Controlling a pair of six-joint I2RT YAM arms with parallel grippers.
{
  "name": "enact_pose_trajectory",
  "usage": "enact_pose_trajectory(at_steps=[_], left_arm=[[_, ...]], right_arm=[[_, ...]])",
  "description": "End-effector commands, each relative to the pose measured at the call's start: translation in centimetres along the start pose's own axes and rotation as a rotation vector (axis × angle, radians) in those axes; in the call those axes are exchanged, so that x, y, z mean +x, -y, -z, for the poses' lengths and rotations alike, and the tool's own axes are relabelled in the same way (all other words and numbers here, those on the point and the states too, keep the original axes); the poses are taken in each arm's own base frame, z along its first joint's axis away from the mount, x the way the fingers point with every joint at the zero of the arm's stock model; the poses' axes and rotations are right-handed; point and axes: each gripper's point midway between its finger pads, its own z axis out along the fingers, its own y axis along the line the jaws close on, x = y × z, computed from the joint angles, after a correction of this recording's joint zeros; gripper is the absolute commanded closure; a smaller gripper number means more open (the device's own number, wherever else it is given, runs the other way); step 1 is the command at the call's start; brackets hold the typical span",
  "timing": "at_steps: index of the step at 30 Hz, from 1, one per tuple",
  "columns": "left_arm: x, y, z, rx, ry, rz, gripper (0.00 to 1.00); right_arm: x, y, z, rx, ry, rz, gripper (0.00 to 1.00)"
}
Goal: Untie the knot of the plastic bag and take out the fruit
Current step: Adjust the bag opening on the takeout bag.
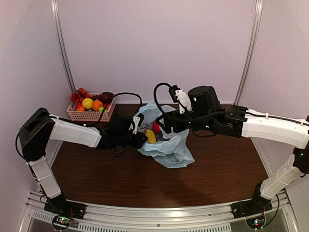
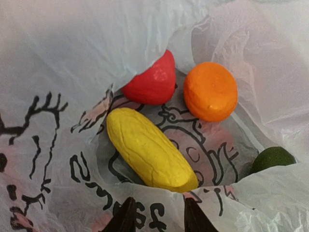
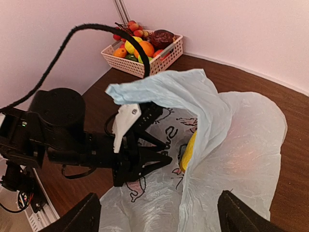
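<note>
The light blue plastic bag [image 1: 171, 150] lies mid-table with its mouth gaping. No knot shows in any view. In the left wrist view the fruit lies inside the bag [image 2: 58, 58]: a yellow ridged piece [image 2: 149, 154], a red one [image 2: 152, 84], an orange one [image 2: 211, 91] and a green one [image 2: 272, 158] half hidden by plastic. My left gripper [image 2: 158, 205] sits at the bag's near rim with its fingers apart and printed film lying across the gap. My right gripper [image 3: 161, 217] hovers wide open above the bag [image 3: 241, 145], holding nothing. From there the left gripper [image 3: 164, 157] shows under a raised flap.
A pink lattice basket [image 1: 89, 116] with several fruit stands at the back left against the wall, also in the right wrist view as the basket [image 3: 166, 58]. A black cable [image 3: 96, 26] arcs over the left arm. Walls close the table on three sides.
</note>
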Motion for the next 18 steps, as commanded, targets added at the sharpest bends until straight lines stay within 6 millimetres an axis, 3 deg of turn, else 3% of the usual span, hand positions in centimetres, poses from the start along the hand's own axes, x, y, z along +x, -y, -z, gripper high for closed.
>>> enact_pose_trajectory(at_steps=[1,4,8,13,18], left_arm=[[-0.6,-0.1,1.3,-0.013,0.051,0.041,0.66],[-0.6,-0.6,2.2,-0.032,0.062,0.055,0.66],[-0.5,-0.8,2.7,-0.038,0.065,0.064,0.66],[0.0,-0.8,2.8,-0.034,0.052,0.067,0.66],[0.3,-0.9,2.9,-0.038,0.051,0.068,0.66]], right_arm=[[-1.2,-2.0,1.3,-0.005,0.014,0.116,0.16],[-1.0,-3.5,0.4,-0.030,-0.002,0.130,0.19],[0.2,-3.6,-2.5,-0.003,-0.062,0.125,0.32],[2.6,-2.5,-6.1,0.089,-0.163,0.145,0.41],[4.9,0.1,-8.5,0.225,-0.236,0.160,0.42]])
